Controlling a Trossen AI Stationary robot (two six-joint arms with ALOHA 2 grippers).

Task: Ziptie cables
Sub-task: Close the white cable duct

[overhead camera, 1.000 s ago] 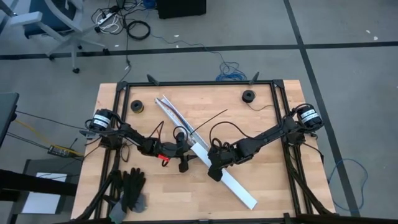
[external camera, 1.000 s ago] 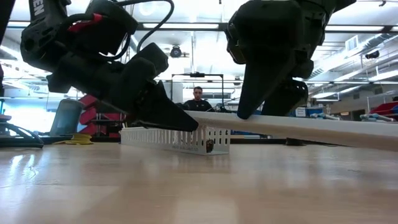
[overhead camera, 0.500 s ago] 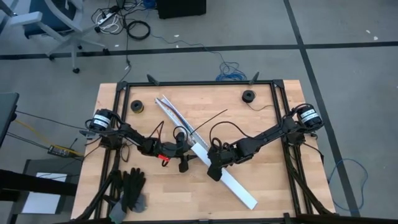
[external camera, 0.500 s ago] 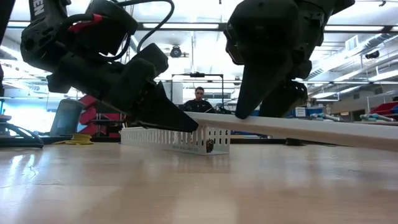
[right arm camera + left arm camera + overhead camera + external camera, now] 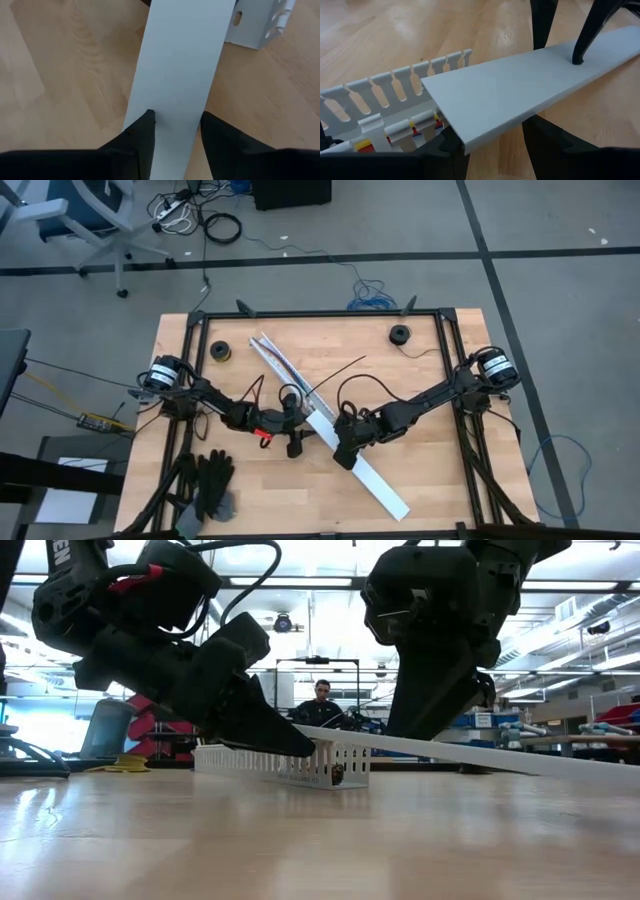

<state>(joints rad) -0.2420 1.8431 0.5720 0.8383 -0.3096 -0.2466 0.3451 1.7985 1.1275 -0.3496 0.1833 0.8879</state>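
High view: at frame centre, only the right gripper point(image 5: 345, 448) holds the white cover strip point(image 5: 372, 480).

Left wrist view: cables point(image 5: 412, 131) lie inside the slotted channel point(image 5: 395, 87), lower left.

Right wrist view: one finger is on the strip's flat face, the other by its right edge.

Risk: uneven pull could twist the strip free.
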